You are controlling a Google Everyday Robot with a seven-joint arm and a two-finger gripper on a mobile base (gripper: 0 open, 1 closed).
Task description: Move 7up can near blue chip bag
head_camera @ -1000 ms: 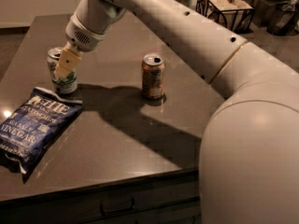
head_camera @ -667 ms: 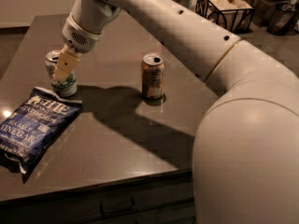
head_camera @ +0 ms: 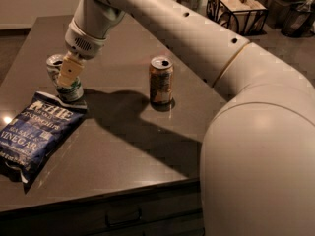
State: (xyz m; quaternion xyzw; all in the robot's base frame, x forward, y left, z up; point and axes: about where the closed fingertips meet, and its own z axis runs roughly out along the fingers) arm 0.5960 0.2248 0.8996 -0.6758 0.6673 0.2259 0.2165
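Note:
The 7up can point(head_camera: 74, 89), green and white with a silver top, stands upright at the left of the dark table point(head_camera: 123, 141). Its base touches or nearly touches the upper edge of the blue chip bag point(head_camera: 32, 132), which lies flat at the front left with "VINEGAR" in white. My gripper point(head_camera: 66, 78) reaches down from the upper right and is opening around the 7up can, with one tan finger point(head_camera: 69, 69) across the can's front. The other finger is hidden behind the can.
A tan-gold can point(head_camera: 161, 80) stands upright near the table's middle, well right of the gripper. My big white arm point(head_camera: 206, 48) spans the right half of the view. Baskets and containers point(head_camera: 237, 9) sit on a surface behind the table.
My gripper has opened around the 7up can, which is still close to the bag's top edge. The tan-gold can and the bag have not moved.

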